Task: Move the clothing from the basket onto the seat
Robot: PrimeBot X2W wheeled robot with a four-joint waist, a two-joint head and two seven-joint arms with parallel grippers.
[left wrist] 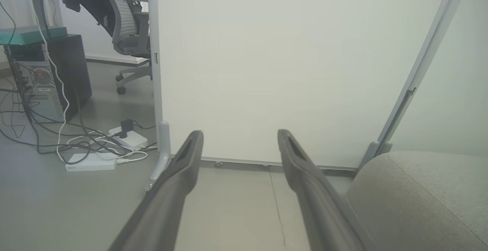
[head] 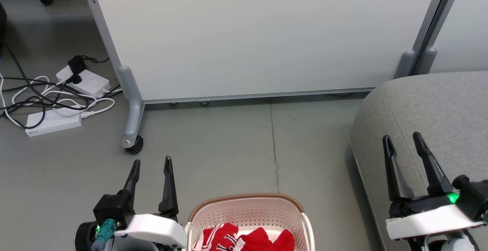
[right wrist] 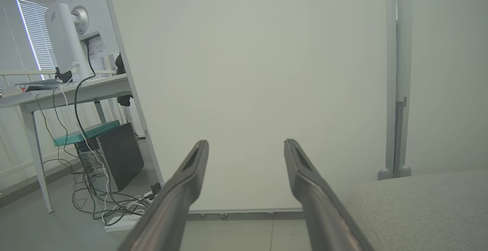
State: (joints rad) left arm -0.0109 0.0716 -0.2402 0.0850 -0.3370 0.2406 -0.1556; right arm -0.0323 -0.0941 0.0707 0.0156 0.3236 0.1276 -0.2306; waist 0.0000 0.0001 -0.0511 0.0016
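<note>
Bright red clothing lies bunched in the cream basket at the bottom middle of the head view; one piece shows white stripes and lettering. The grey seat fills the right side, and its rounded end appears as the seat in the left wrist view and the seat in the right wrist view. My left gripper stands open over the floor just left of the basket. My right gripper stands open over the seat's front part. Both are empty, as the left gripper and right gripper confirm.
A pale wheeled partition panel stands across the back, its castor foot near my left gripper. Power strips and tangled cables lie on the floor at the left. A desk with a monitor and a computer tower stand beyond.
</note>
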